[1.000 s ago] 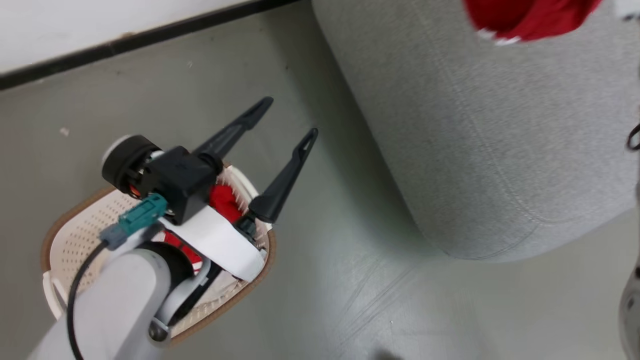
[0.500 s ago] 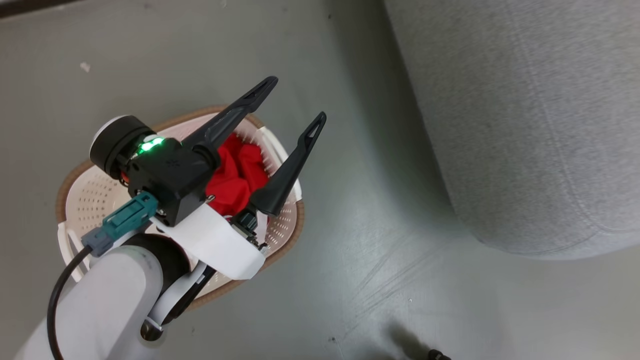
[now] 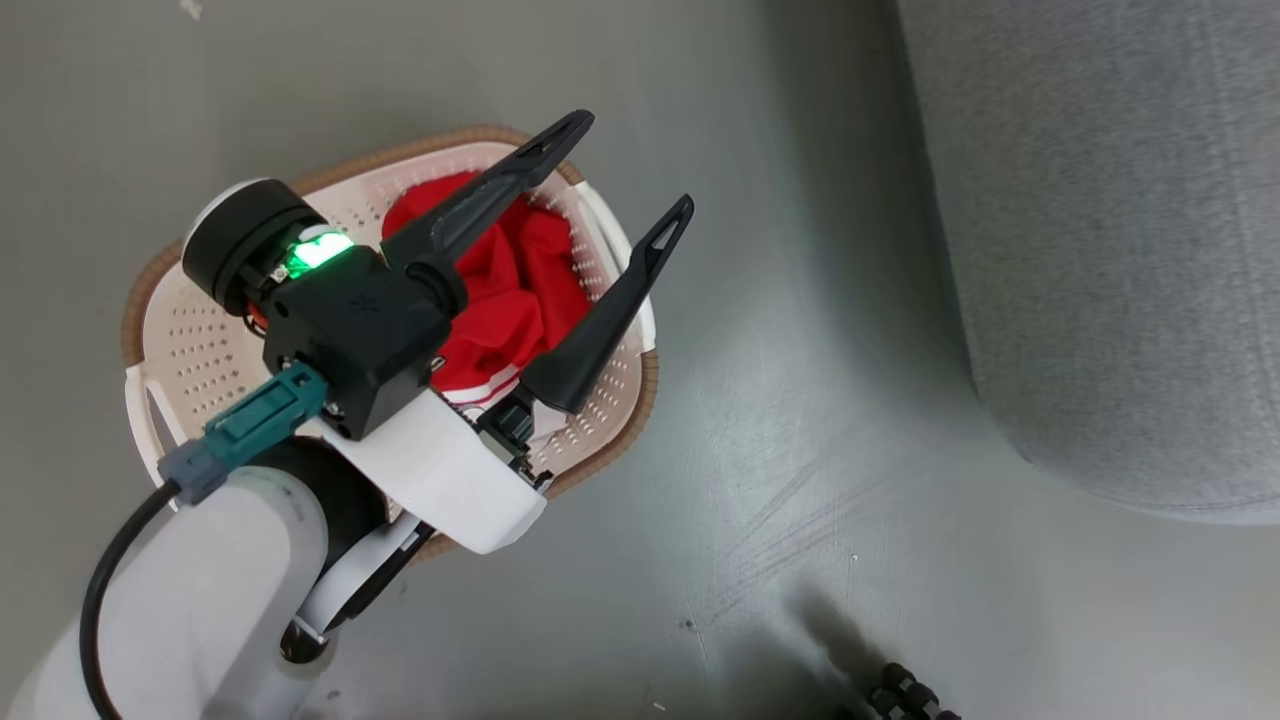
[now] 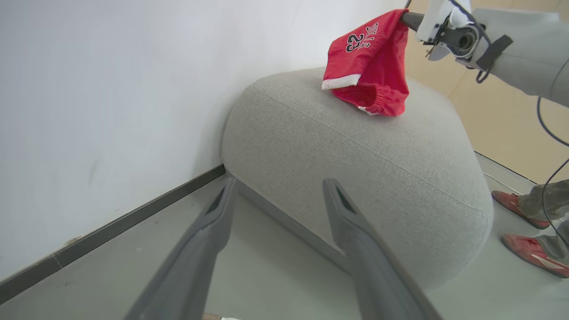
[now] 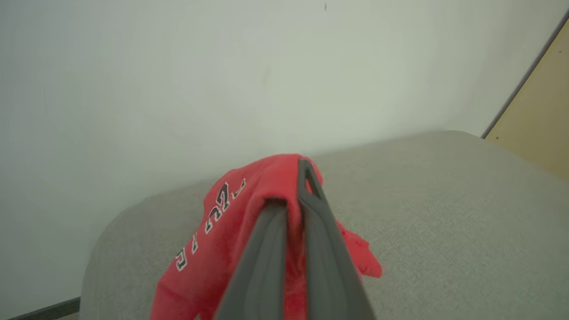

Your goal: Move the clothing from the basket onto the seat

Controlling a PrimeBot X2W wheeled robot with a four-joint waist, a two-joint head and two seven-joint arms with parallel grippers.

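The cream basket (image 3: 170,300) with its brown rim stands on the floor and holds crumpled red clothing (image 3: 530,280) with a striped hem. My left gripper (image 3: 635,162) hovers above it, open, with nothing between its fingers (image 4: 342,209). The grey seat (image 3: 1100,250) rises to the right. In the left wrist view my right gripper (image 4: 406,18) holds a red garment (image 4: 369,66) with lettering by its top, and its lower folds touch the seat (image 4: 355,155). The right wrist view shows that gripper (image 5: 291,195) shut on this clothing (image 5: 213,231).
Grey floor (image 3: 800,450) lies between basket and seat. A white wall (image 4: 111,89) with a dark baseboard runs behind the seat. A person's red shoes (image 4: 526,246) stand on the floor by the seat's far end. A small dark object (image 3: 905,692) sits at the head view's bottom edge.
The head camera has swung, so the basket and seat sit further right and the garment on the seat has left that view. More red clothing shows in the basket. My left gripper stays open.
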